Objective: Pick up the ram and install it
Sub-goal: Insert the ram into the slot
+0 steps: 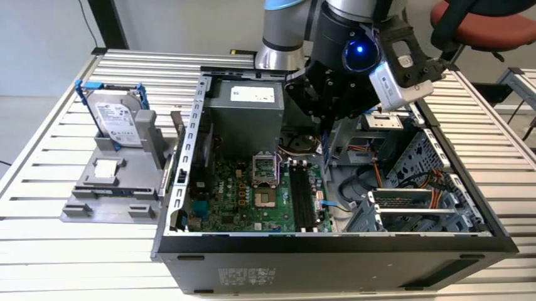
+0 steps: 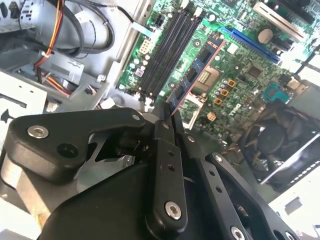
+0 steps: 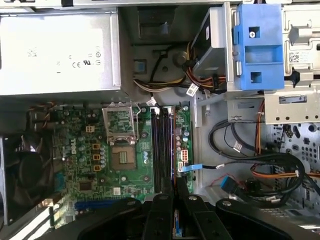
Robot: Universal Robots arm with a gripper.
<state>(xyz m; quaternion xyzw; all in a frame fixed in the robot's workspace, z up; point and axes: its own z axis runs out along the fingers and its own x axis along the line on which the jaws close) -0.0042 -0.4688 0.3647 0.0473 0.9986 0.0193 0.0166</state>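
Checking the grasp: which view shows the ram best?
The second wrist view: the ram shows its chip face, held in the gripper. The first wrist view gives just its thin edge; in the exterior view it is just a narrow strip below the gripper.

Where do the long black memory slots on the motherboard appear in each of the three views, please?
Exterior view: the memory slots lie on the green board, at its edge toward the exterior view's right.
Second wrist view: they run beside the ram clamped in the gripper.
First wrist view: they lie between the CPU socket and the cables.
Shared landmark: the CPU socket, alongside the slots.
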